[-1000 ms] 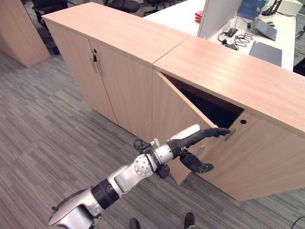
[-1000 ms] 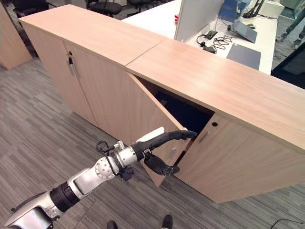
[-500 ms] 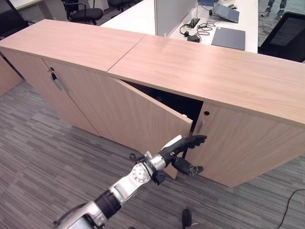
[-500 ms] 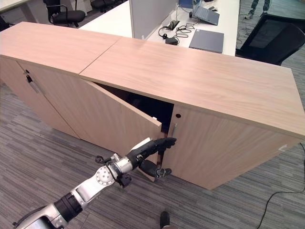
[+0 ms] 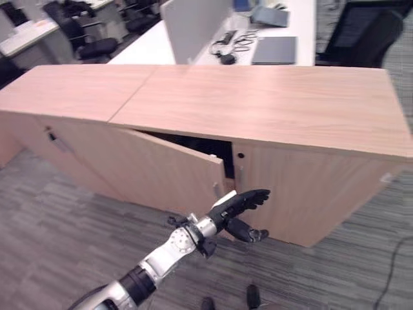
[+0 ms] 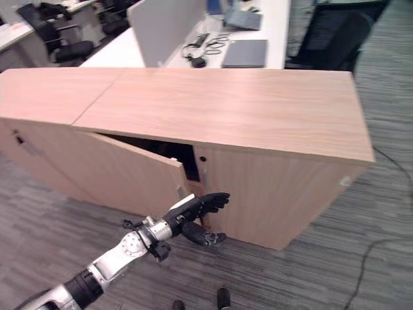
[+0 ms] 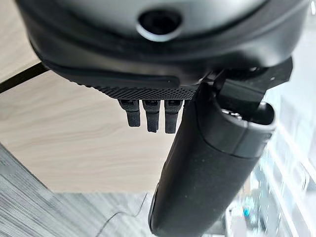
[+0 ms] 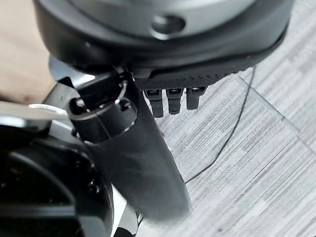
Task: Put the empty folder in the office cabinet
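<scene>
Cabinet (image 5: 310, 123) of pale wood stands low and long before me, its left door (image 5: 168, 174) swung partly out, the dark inside showing behind it, the right door (image 5: 310, 194) closed. My left hand (image 5: 240, 205) hangs just in front of the open door's free edge, fingers (image 5: 258, 194) straight and loose, grasping nothing. My right hand (image 8: 148, 163) points down over grey carpet (image 8: 256, 163), fingers relaxed, nothing in it
</scene>
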Robot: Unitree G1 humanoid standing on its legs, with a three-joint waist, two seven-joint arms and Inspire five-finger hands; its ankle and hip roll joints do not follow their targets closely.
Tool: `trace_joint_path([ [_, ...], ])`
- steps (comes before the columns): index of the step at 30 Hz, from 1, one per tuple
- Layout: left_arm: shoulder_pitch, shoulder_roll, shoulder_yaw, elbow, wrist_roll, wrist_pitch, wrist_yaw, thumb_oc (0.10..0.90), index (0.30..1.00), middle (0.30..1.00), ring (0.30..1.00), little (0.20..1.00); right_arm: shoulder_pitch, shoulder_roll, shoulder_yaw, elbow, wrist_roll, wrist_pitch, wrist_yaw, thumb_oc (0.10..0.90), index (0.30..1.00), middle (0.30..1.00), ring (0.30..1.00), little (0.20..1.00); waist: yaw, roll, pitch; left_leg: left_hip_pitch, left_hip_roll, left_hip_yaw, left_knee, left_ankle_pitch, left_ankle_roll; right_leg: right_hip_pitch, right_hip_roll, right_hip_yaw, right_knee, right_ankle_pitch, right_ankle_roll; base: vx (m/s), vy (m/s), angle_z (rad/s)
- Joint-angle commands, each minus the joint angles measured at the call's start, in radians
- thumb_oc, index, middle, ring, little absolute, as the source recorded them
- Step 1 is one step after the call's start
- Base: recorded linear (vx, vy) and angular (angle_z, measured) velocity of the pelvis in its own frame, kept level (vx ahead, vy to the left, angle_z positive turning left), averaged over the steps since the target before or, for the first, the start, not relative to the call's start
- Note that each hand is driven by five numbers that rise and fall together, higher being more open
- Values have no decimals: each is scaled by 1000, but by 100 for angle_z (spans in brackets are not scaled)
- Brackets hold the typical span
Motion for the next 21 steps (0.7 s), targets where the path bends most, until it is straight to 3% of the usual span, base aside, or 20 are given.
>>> trace_joint_path([
  [1, -135, 149, 78, -80, -35, -90, -77, 800, 900, 900, 900, 900, 11, 149, -11, -2, -82, -32, 60, 800, 900, 900, 900, 900, -14, -1, -5, -15, 4, 43, 145, -192, 11, 69, 4, -7, 19, -120, 107, 39, 131, -14],
  [2, -135, 150, 77, -80, -36, -90, -78, 800, 900, 900, 900, 900, 12, 150, -11, -2, -82, -32, 60, 800, 900, 900, 900, 900, -11, -2, -4, -11, 4, 46, 142, -191, 10, 70, 4, -5, 19, -120, 107, 45, 138, -19],
  [5, -161, 294, 27, -149, -99, -105, -153, 800, 900, 900, 900, 900, 68, 110, -63, 46, -126, -37, 75, 800, 900, 900, 900, 900, -34, 13, -22, 35, 8, 77, 85, -186, 15, 72, -1, 2, 27, -116, 117, 14, 110, -33],
  [9, -111, 350, 41, -252, -228, -135, -208, 800, 900, 900, 900, 900, 149, 63, -103, 92, -194, -47, 88, 800, 900, 900, 900, 900, -61, 22, -38, 86, -7, 107, -6, -166, 27, 56, -8, 27, 43, -103, 133, -7, 126, -25],
  [12, -28, 265, 69, -221, -332, -126, -212, 800, 900, 900, 900, 900, 178, 46, -141, 116, -195, -51, 84, 800, 900, 900, 900, 900, -74, 15, -47, 107, -20, 119, -56, -152, 38, 42, -16, 39, 54, -96, 144, -31, 101, -18],
  [15, -1, 239, 79, -214, -356, -125, -207, 800, 900, 900, 900, 900, 181, 44, -149, 116, -195, -50, 82, 800, 900, 900, 900, 900, -74, 13, -48, 109, -23, 118, -62, -151, 42, 38, -19, 39, 56, -94, 147, -24, 47, -12],
  [19, 157, 40, 148, -49, -439, -85, -171, 800, 900, 900, 900, 900, 157, 53, -145, 108, -198, -47, 68, 800, 900, 900, 900, 900, -57, -2, -49, 112, -38, 106, -66, -157, 57, 41, -26, 50, 57, -94, 151, -3, 42, -10],
  [21, 225, -45, 205, 82, -401, -83, -122, 800, 900, 900, 900, 900, 140, 61, -146, 99, -193, -45, 61, 800, 900, 900, 900, 900, -40, -9, -46, 108, -43, 97, -64, -158, 65, 39, -28, 55, 59, -94, 151, -13, 29, -8],
])
